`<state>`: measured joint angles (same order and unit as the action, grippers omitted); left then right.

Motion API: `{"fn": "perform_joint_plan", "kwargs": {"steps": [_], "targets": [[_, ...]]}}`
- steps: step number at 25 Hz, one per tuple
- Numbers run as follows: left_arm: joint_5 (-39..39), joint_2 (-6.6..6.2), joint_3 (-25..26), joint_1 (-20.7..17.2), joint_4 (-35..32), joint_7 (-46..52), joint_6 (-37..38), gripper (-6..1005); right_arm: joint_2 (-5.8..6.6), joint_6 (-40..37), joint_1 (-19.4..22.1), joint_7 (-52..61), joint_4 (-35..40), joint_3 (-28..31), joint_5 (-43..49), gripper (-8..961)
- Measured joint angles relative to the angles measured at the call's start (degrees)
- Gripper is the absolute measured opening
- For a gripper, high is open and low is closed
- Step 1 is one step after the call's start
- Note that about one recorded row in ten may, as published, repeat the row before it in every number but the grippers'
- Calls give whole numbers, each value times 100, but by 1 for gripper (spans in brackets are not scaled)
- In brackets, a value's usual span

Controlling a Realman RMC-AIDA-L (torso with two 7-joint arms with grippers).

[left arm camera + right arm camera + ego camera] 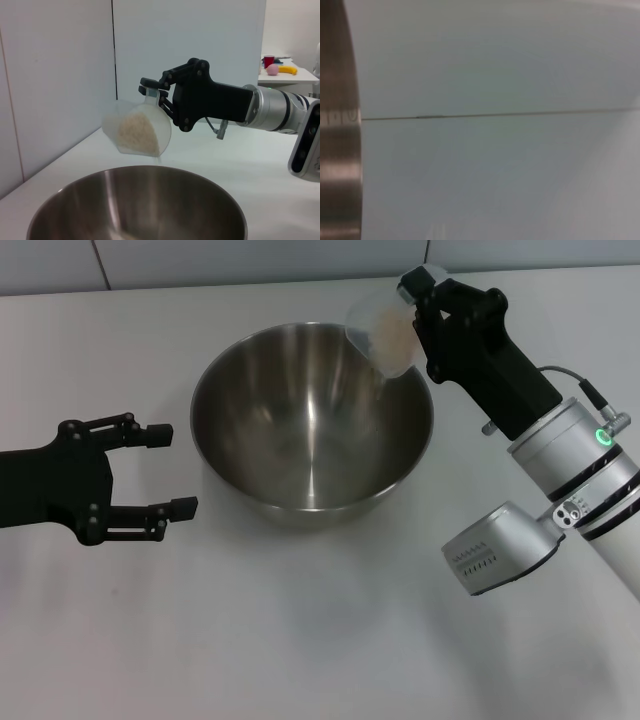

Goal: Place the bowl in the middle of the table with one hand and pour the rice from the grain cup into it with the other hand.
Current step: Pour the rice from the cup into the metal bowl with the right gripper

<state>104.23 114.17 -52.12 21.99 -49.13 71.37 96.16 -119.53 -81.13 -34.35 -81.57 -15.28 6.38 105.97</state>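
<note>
From my remote station, the steel bowl (312, 422) sits near the middle of the white table (300, 640), its inside bare in the head view. My right gripper (420, 302) is raised over the bowl's far right rim, its fingers pinched on the clear grain cup (385, 332). The cup is tipped on its side, mouth toward the bowl, with the rice (392, 335) heaped against its lower wall. In the left wrist view the same cup (137, 127) hangs above the bowl's rim (150, 172), clear of the metal, with the pale rice (137, 132) banked inside it and the right gripper (152, 92) clamped at its top edge. My left gripper (165, 470) is held above the table just left of the bowl, fingers spread wide and holding nothing, fingertips close to the bowl's wall but apart from it. The right wrist view gives me only a pale wall with a thin seam and a strip of metal at one edge.
</note>
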Motion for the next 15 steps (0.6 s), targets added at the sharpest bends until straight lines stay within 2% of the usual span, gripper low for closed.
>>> {"fn": "perform_joint_plan", "kwargs": {"steps": [15], "targets": [[-2, 17, 0, 59, 0, 0, -28, 859, 7, 40, -114, -898, 224, -44, 403, 35]]}}
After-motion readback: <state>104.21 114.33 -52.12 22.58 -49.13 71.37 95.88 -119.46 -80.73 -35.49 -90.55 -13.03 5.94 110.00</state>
